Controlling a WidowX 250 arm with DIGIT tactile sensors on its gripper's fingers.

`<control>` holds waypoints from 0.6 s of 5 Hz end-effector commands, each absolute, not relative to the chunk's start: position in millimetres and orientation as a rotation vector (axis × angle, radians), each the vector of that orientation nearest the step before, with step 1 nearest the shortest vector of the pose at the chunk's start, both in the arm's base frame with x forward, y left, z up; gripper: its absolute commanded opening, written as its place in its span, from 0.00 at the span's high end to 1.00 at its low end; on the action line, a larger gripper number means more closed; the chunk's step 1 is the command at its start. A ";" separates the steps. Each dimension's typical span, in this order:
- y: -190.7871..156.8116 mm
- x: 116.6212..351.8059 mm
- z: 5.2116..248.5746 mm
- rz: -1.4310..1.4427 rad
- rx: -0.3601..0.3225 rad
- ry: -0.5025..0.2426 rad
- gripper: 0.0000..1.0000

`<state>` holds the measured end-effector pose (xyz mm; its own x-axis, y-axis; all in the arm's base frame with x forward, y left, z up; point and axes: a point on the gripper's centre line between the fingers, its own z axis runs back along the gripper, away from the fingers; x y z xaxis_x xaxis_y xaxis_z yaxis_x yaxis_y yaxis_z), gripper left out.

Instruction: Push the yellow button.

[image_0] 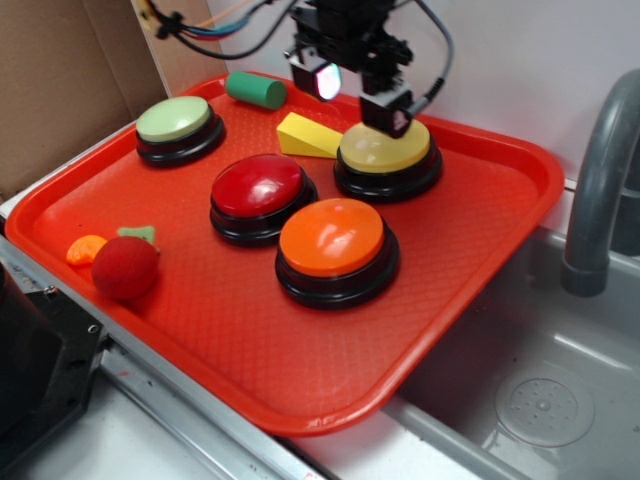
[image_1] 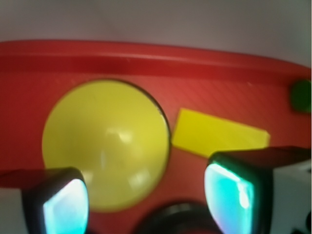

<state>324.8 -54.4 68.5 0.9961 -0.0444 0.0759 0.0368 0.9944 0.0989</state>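
The yellow button [image_0: 385,148] has a glossy yellow dome on a black base and sits at the back right of the red tray [image_0: 480,250]. My gripper [image_0: 358,98] hangs open just above the button's back left part. One finger is over the dome's far edge and the other is off to the left, over the wedge. From the wrist camera the yellow button [image_1: 105,141] fills the left centre. Of the two glowing fingertips [image_1: 63,204], the left one overlaps the dome's lower edge. Nothing is held between the fingers of the gripper [image_1: 146,202].
A yellow wedge block [image_0: 305,137] lies just left of the yellow button, with a green cylinder [image_0: 255,90] behind it. Pale green [image_0: 175,120], red [image_0: 258,187] and orange [image_0: 332,238] buttons share the tray. A red ball [image_0: 125,268] lies front left. A sink and faucet [image_0: 600,190] stand to the right.
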 end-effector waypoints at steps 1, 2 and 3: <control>-60.0 340.1 66.0 -0.056 0.036 -0.085 0.00; -55.8 341.5 68.9 -0.089 0.020 -0.070 0.00; -53.6 338.1 81.8 -0.147 0.054 -0.075 0.00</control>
